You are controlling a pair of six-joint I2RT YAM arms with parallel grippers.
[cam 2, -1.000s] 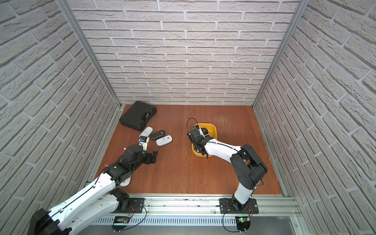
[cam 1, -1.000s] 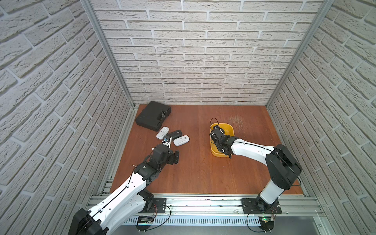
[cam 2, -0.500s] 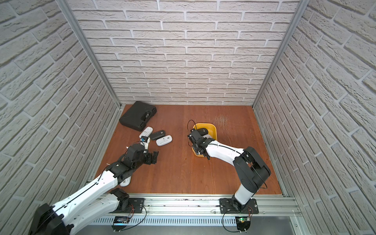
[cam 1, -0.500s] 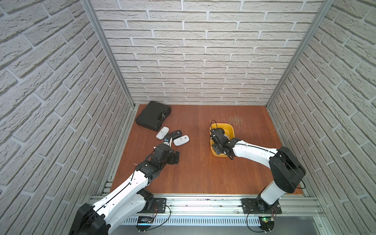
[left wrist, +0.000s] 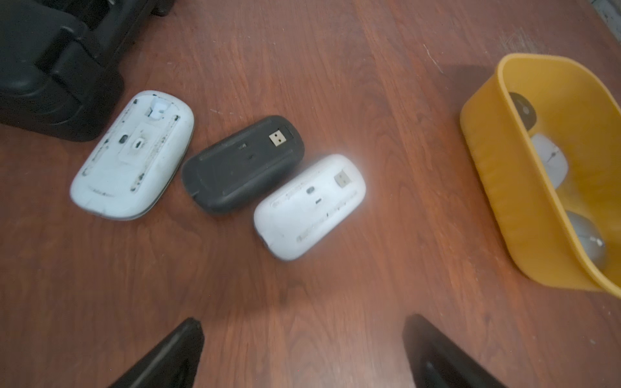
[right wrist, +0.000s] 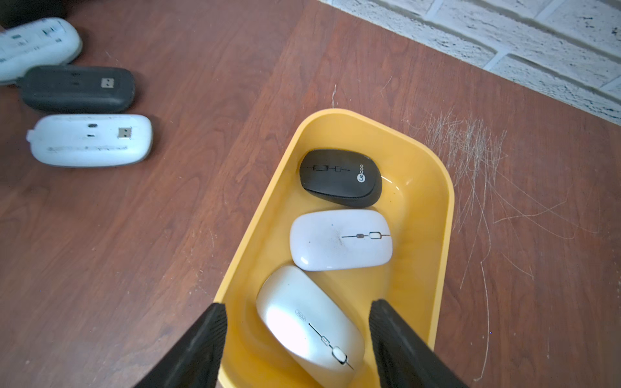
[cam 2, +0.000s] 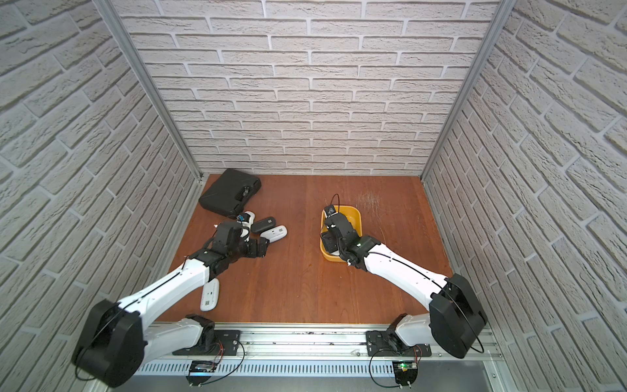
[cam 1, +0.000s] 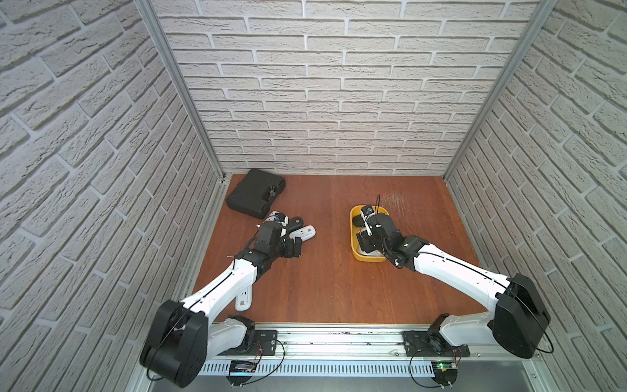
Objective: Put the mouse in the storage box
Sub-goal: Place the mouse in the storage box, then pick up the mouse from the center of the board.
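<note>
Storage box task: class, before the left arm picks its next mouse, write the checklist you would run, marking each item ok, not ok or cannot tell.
1. Left claw open and empty: ok.
2. Right claw open, not gripping the mouse under it: ok.
3. Storage box has floor room left: cannot tell.
4. Nearest white mouse clear of the black mouse: cannot tell.
5. Stray mouse by the left arm clear of its path: cannot tell.
</note>
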